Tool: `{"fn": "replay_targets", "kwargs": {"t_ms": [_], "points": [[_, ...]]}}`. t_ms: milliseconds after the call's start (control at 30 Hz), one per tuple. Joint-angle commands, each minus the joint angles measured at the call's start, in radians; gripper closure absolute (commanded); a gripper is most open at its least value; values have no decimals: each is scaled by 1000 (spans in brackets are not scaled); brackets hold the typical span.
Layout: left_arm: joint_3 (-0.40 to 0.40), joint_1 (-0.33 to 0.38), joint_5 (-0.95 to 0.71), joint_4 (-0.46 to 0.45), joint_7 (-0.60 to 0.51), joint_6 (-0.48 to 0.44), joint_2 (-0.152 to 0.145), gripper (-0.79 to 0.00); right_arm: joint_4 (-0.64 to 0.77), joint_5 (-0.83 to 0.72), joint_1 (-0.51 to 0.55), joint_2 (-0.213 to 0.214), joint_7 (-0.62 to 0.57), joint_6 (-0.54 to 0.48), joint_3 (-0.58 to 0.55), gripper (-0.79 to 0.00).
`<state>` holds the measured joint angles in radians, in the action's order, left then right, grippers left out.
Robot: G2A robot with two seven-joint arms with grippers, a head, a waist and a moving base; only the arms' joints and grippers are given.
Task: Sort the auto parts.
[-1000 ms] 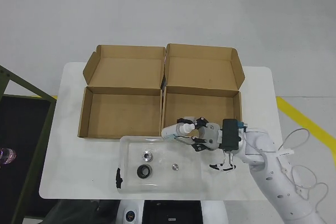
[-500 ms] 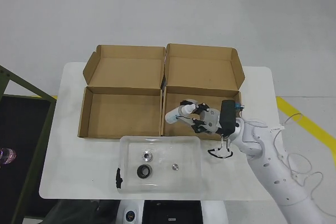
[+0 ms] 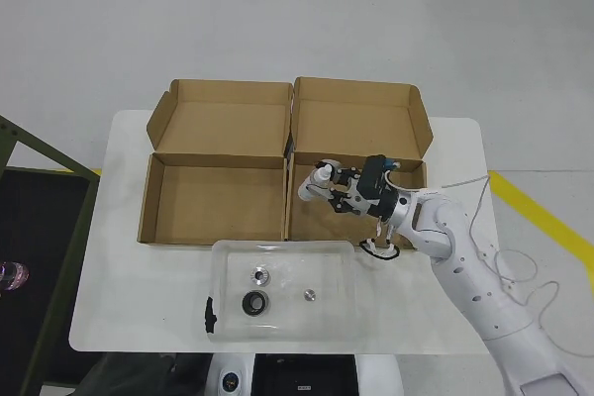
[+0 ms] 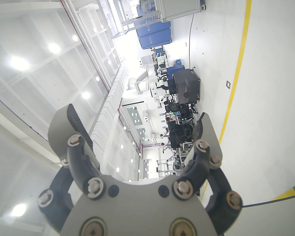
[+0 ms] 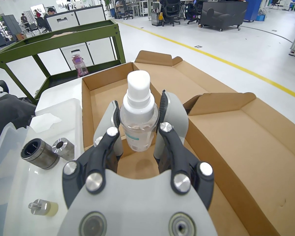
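1. Spray bottle: small, with a clear body and a white cap. It is pinched around its body between the two fingers of the right gripper.
2. It is held roughly upright with its cap up. It is over the left end of the right cardboard box, close to the wall that meets the left cardboard box. Whether it touches the box floor I cannot tell.
3. Both boxes stand open with lids folded back, side by side toward the far edge of the desk.
4. A clear plastic tub sits at the desk's near edge, just in front of the boxes.
5. In the tub, a dark-bored metal sleeve lies just beside a steel cylinder with a hole in its end. A small metal peg lies apart from them, toward the tub's right side.
6. The left gripper has its fingers spread wide with nothing between them, and it faces out into the hall.
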<state>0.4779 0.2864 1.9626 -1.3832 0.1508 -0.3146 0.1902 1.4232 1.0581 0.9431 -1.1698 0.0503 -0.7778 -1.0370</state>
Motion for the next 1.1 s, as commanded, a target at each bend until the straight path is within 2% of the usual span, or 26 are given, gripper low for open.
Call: {"fn": "replay_targets", "kwargs": {"t_ms": [0, 500, 700, 767, 800, 867, 967, 1067], "points": [[0, 0, 0, 0, 0, 0, 0, -785, -24, 4, -16, -4, -6, 9, 11, 0], [0, 0, 0, 0, 0, 0, 0, -785, -211, 47, -116, -44, -25, 84, 94, 0], [0, 0, 0, 0, 0, 0, 0, -785, -247, 98, -132, -54, 12, 119, 113, -12], [0, 0, 0, 0, 0, 0, 0, -785, -259, 112, -136, -57, 19, 130, 118, -74], [0, 0, 0, 0, 0, 0, 0, -785, -263, 117, -137, -59, 21, 133, 120, -129], [0, 0, 0, 0, 0, 0, 0, -785, -271, 123, -140, -61, 26, 137, 123, -326], [0, 0, 0, 0, 0, 0, 0, -785, -274, 131, -140, -63, 28, 139, 124, -437], [0, 0, 0, 0, 0, 0, 0, -785, -263, 141, -139, -63, 31, 132, 119, -680]]}}
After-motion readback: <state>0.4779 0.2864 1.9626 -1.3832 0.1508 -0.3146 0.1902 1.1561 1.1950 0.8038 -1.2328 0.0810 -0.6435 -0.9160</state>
